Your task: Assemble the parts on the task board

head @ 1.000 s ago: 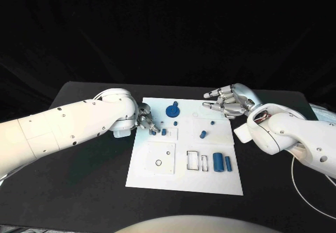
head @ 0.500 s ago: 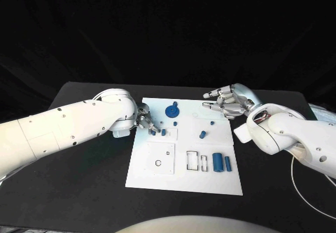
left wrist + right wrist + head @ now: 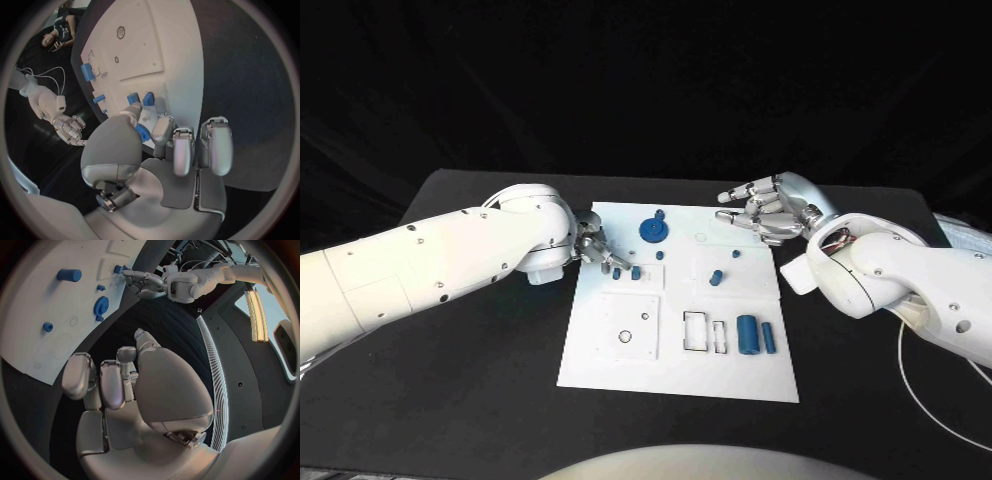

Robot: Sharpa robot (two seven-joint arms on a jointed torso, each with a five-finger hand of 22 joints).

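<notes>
My left hand hovers over the left edge of the board, fingertips above the white surface. In the left wrist view, my thumb and one finger hold nothing. The remaining fingers of this hand are curled over the black bench beside the board edge. Just beyond the fingertips, two short blue pegs stand side by side on the board, close to the hand. Farther out from the left hand lies the blue gear, toward the far edge of the board.

My right hand hovers above the bench beyond the far right corner of the board. It grasps nothing. The fingers are bent inward toward the palm, with gaps between them, and do not touch any part. On the board near this hand stand a small blue stud and a blue peg, both apart from the hand. Well away from both hands, toward my body, two blue cylinders lie side by side on the board next to a pair of rectangular slots. A round hole sits in the square plate to the left of those slots.
</notes>
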